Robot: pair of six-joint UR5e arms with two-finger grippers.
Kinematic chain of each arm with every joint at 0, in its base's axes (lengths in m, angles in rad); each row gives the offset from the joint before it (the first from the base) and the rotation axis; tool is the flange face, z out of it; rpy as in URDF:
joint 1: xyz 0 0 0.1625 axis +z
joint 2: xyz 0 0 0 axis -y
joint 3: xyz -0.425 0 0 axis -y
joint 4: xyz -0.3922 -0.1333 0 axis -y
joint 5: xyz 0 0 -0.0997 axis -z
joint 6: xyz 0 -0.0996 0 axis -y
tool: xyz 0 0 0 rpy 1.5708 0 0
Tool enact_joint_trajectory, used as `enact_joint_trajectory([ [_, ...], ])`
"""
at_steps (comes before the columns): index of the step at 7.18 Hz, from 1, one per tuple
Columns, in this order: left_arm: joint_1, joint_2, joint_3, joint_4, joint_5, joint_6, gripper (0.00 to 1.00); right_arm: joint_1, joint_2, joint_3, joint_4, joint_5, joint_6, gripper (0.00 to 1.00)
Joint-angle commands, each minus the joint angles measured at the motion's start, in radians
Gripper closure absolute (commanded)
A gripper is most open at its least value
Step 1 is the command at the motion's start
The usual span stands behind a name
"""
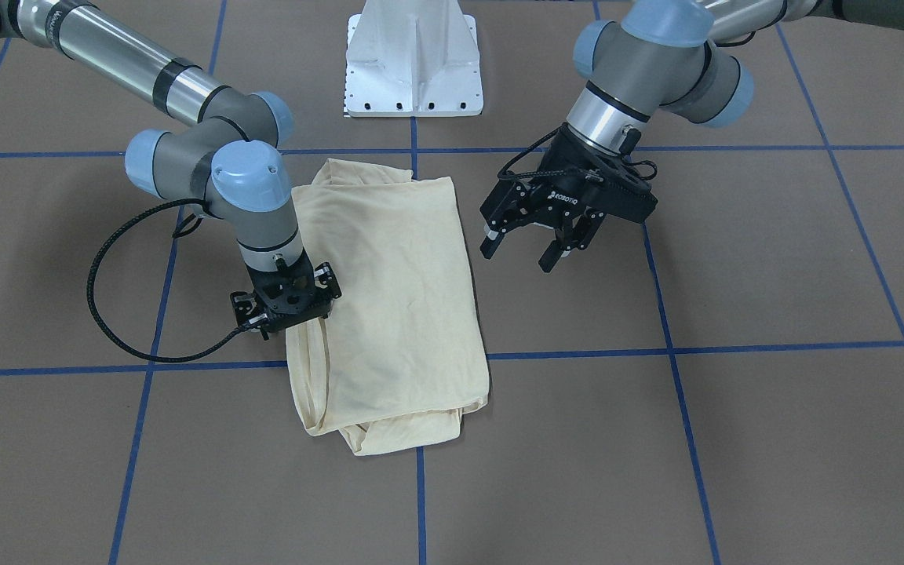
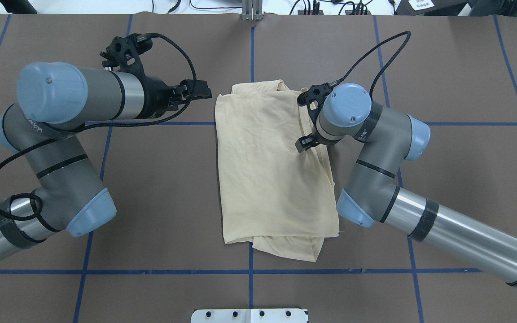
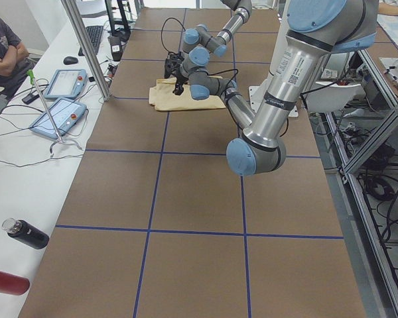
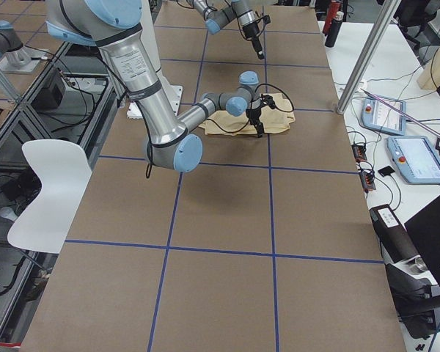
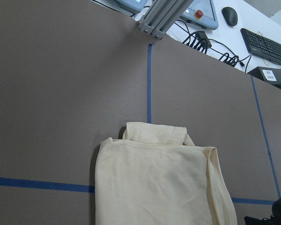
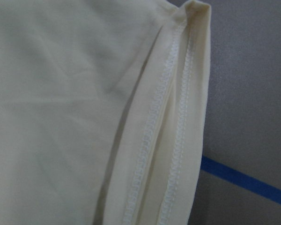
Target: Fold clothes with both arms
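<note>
Left hand (image 1: 521, 252) gapes beside the folded shirt (image 1: 397, 314).

Before you, the cream-yellow shirt (image 1: 397, 314) lies folded into a long rectangle on the surface, print hidden, loose layers bunched at one short end. The right gripper (image 1: 289, 308) points straight down onto the shirt's long edge, jaws hidden. The left gripper (image 1: 530, 249) hovers tilted beside the opposite edge, jaws apart.

brown table (image 1: 774, 439) gridded with blue tape (image 1: 421, 510), white chair (image 4: 48, 183) alongside.
</note>
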Motion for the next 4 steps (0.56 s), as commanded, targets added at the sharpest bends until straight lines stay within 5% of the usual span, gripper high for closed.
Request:
enact_joint_trajectory([
  [1,0.0,0.0,0.0,0.0,0.0,0.002,0.0,0.012,-0.011,0.003,0.003,0.028,-0.002,0.0],
  [4,0.0,0.0,0.002,0.0,-0.001,0.002,0.0,0.052,-0.025,0.008,-0.001,0.066,-0.003,0.0],
])
